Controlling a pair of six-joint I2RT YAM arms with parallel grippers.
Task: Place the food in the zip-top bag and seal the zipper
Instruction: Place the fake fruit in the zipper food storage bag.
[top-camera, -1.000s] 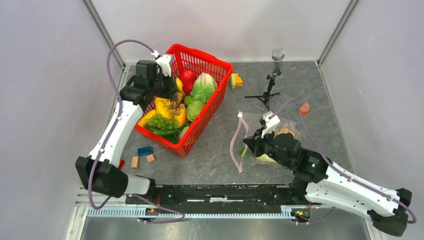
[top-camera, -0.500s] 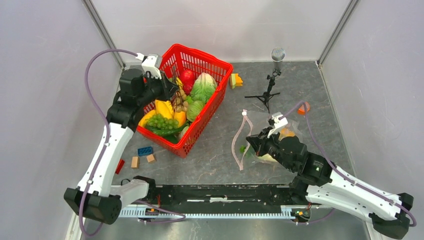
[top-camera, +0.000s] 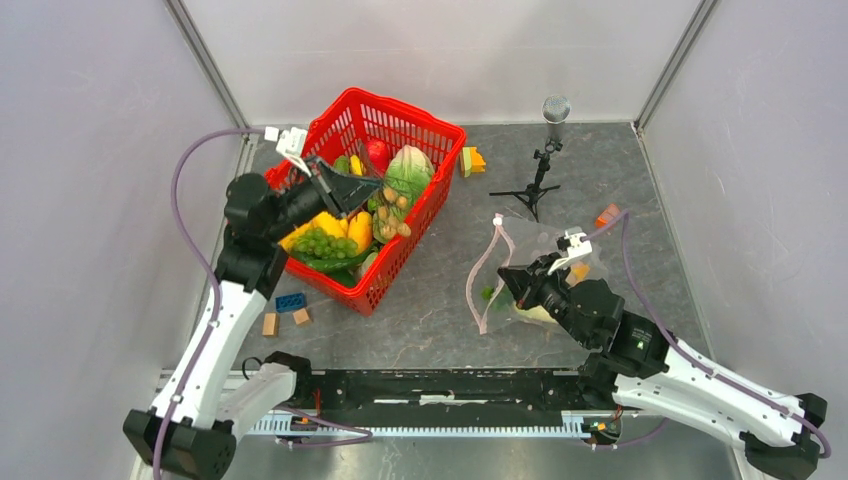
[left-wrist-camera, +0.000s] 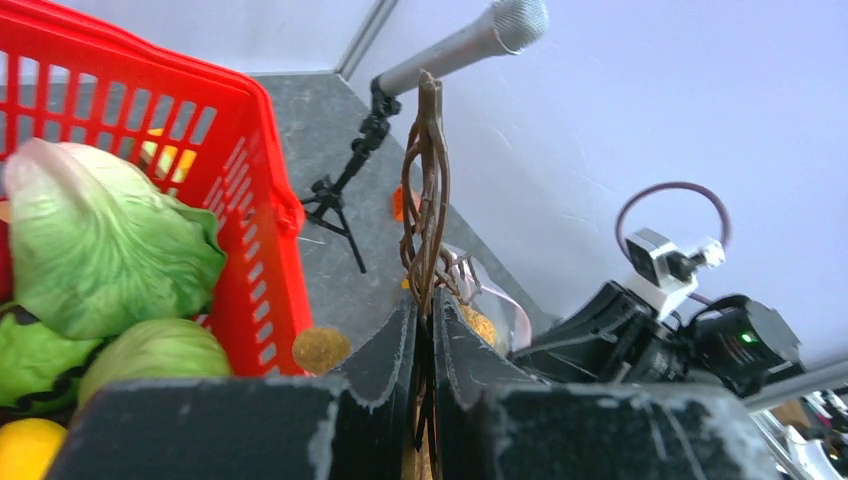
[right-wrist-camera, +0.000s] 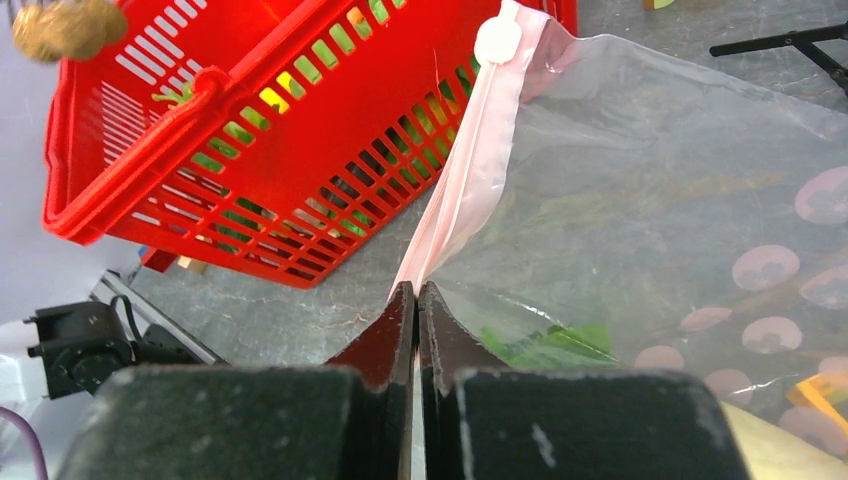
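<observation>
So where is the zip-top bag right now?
In the top view the zip-top bag is right of the red basket, near the microphone stand's feet; the right gripper is shut on its pink zipper.

Indistinct bag (right-wrist-camera: 650, 200) contents (perhaps lettuce (right-wrist-camera: 550, 345))

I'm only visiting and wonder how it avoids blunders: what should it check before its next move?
1. Left hand shut on the brown stalk bunch: ok.
2. Bunch hanging clear of the red basket rim: cannot tell.
3. Right hand shut on the pink zipper strip: ok.
4. Clear bag mouth open: ok.
5. Mouth wide enough for the bunch: cannot tell.
</observation>
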